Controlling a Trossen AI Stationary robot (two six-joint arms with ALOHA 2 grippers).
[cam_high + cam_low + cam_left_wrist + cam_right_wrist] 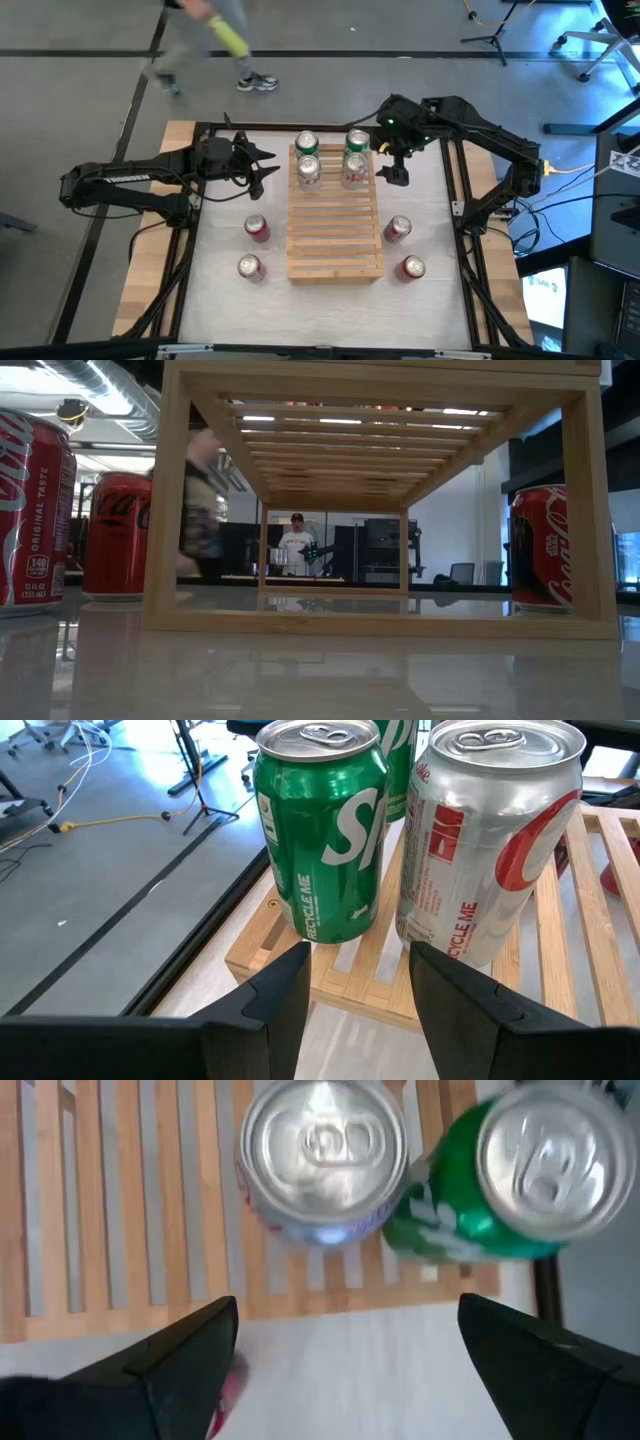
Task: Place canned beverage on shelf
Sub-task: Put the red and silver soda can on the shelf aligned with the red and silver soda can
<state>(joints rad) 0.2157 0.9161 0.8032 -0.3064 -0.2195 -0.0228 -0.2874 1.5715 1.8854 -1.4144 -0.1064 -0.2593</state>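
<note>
The shelf (335, 228), a pale slatted rack, lies on the middle of the white table. Two green cans (307, 143) (357, 140) and two silver cans (308, 171) (354, 169) stand upright on its far end. My right gripper (393, 172) hangs open above the table just right of the shelf's far right corner, looking down on a silver can (322, 1160) and a green can (500, 1180). My left gripper (264, 168) waits left of the shelf's far left corner, its fingers a little apart and empty, facing a green can (320, 830) and a silver can (490, 840).
Red cans stand on the table beside the shelf: two on its left (257, 228) (249, 267), two on its right (397, 229) (411, 268). A person (215, 40) walks past beyond the table's far edge. The shelf's near slats (335, 255) are bare.
</note>
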